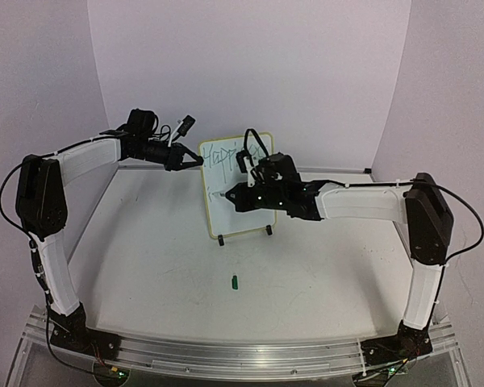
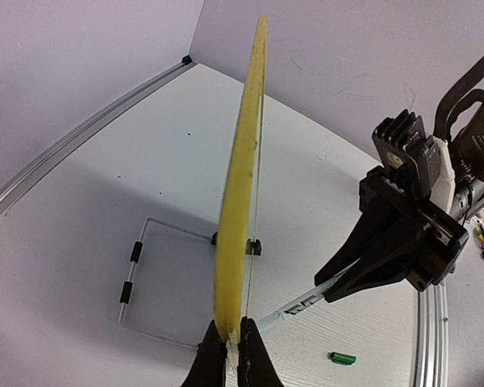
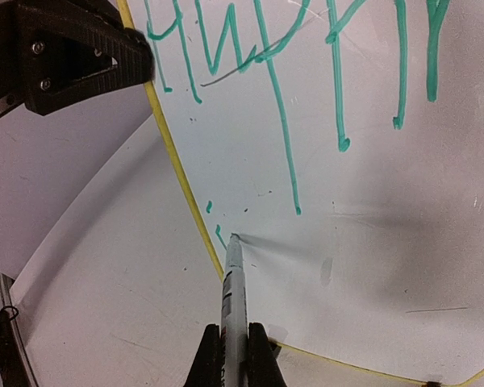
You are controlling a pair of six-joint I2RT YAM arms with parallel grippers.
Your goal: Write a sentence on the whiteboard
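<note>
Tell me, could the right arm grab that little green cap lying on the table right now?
Probably not yet. The path looks free: the green cap lies alone on the table in front of the whiteboard. But the right gripper is shut on the pen, whose tip touches the board.

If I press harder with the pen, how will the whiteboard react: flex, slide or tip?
Probably tips before it flexes: the whiteboard looks thin and stands near upright on a light wire stand. The left hand pinching its edge likely steadies it; its straight edge suggests little bending.
</note>
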